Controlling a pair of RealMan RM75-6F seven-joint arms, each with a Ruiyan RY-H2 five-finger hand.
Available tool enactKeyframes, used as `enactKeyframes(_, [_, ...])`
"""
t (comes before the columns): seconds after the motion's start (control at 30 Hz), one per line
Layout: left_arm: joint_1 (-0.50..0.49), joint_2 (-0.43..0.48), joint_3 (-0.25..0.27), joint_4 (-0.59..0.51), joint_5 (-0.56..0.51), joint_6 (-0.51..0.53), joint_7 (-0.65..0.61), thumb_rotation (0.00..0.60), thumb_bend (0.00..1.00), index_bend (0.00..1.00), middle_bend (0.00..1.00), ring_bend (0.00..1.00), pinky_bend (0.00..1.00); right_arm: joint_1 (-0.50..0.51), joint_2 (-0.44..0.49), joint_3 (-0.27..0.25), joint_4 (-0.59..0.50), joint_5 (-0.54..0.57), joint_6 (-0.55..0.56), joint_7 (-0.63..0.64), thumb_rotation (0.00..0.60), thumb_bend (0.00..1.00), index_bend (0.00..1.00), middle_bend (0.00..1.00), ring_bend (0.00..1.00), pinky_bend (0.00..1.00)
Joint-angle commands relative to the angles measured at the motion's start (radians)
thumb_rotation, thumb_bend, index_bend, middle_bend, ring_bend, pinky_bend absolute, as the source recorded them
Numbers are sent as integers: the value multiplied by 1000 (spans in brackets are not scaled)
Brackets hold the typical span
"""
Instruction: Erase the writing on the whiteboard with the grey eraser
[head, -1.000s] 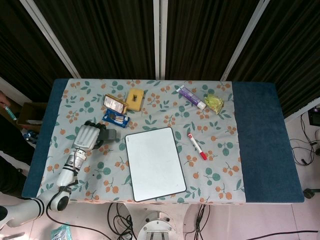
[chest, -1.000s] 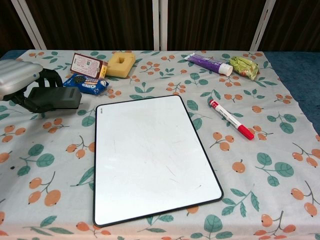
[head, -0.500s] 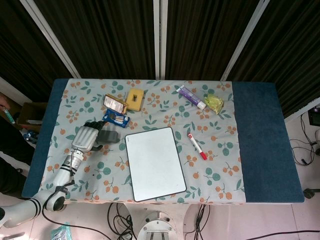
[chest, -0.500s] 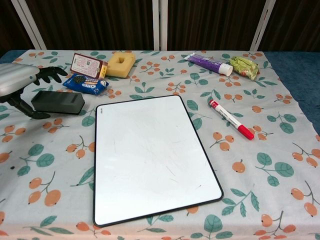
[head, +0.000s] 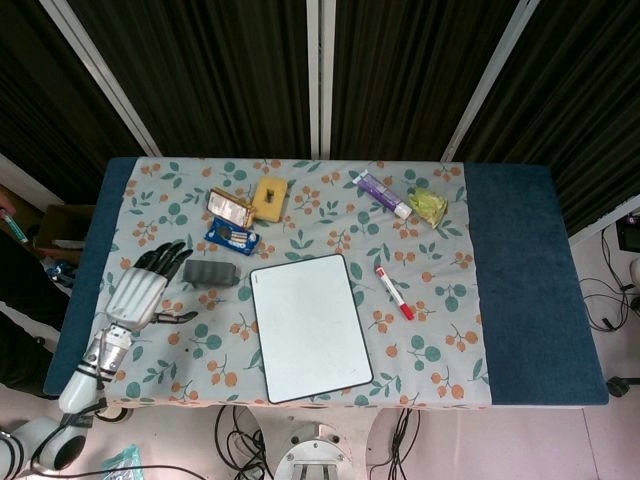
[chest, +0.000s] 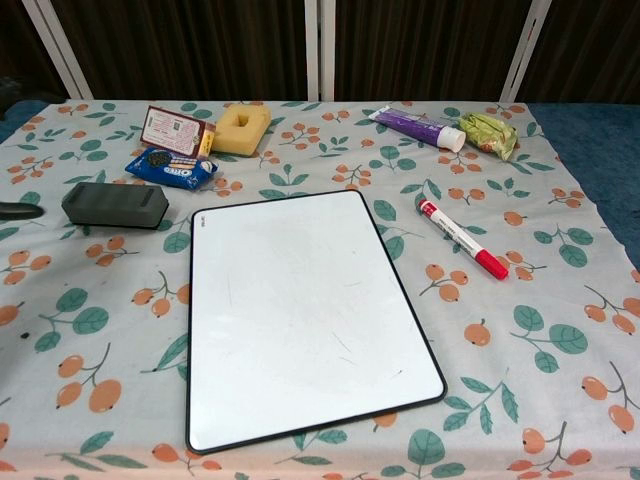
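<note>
The whiteboard (head: 309, 325) (chest: 303, 312) lies near the table's front edge, its surface white with only faint smudges. The grey eraser (head: 211, 272) (chest: 115, 204) rests flat on the cloth just left of the board's far corner. My left hand (head: 138, 293) is open, fingers spread, hovering to the left of the eraser and apart from it. In the chest view only a dark fingertip (chest: 18, 210) shows at the left edge. My right hand is in neither view.
A red marker (head: 394, 291) (chest: 462, 237) lies right of the board. Along the far side are a yellow sponge (head: 268, 196), a snack box (head: 229, 209), a blue biscuit packet (head: 232, 236), a purple tube (head: 383, 193) and a green packet (head: 427, 206).
My left hand set the eraser down on the cloth, let go and drew back toward the left front, fingers spreading. The eraser now lies alone.
</note>
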Motion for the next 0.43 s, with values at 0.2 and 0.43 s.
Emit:
enactKeyframes(0.2, [227, 69, 123, 3, 69, 199, -56, 346, 150, 99, 69, 77, 230, -76, -101, -147, 301, -105, -54, 414, 600, 419, 0, 0, 0, 0])
enactKeyframes(0.43, [258, 79, 105, -15, 76, 221, -48, 347, 235, 99, 66, 78, 230, -28, -161, -150, 415, -172, -41, 508, 600, 455, 0, 0, 0, 0])
